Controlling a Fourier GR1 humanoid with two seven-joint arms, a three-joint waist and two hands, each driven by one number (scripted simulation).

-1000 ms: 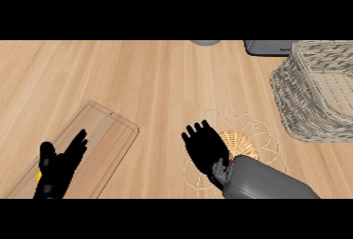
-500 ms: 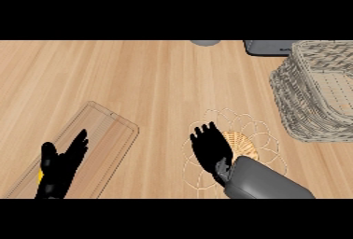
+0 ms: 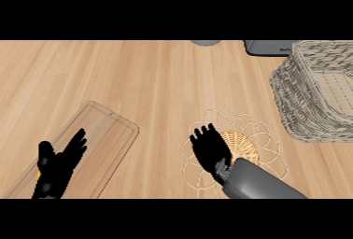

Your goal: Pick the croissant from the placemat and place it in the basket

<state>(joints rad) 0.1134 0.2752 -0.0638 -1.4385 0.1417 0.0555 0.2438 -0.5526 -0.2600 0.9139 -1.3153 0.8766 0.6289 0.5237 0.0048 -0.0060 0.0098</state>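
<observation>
A pale wooden table (image 3: 138,79) is filling the view in front of you, its grain running away toward the far edge. At the far right a woven grey basket (image 3: 303,112) is standing on it, with a dark grey object (image 3: 269,46) just behind the basket and a small grey round thing (image 3: 205,42) at the far edge. At the near left a light wooden board (image 3: 103,135) is lying at an angle.

Your right hand (image 3: 207,151) is hovering over the near left part of the round wiry placemat (image 3: 265,140), fingers straight and spread, holding nothing. Just beside those fingers, toward the basket, the croissant (image 3: 243,144) is lying at the middle of the placemat, showing as a ribbed orange-brown shape partly hidden by the hand and forearm. You cannot tell from this view whether the fingers are touching it.

Your left hand (image 3: 59,165) is resting open over the near end of the board, fingers up.

By the look of it you are in the approach step: the croissant is not yet grasped. The next move is likely calling for you to shift the right hand a little to the right so it is sitting over the croissant, lower it and curl the fingers round the pastry. After that comes a lift and a carry to the far right, clearing the basket's near wall before you let go inside.
</observation>
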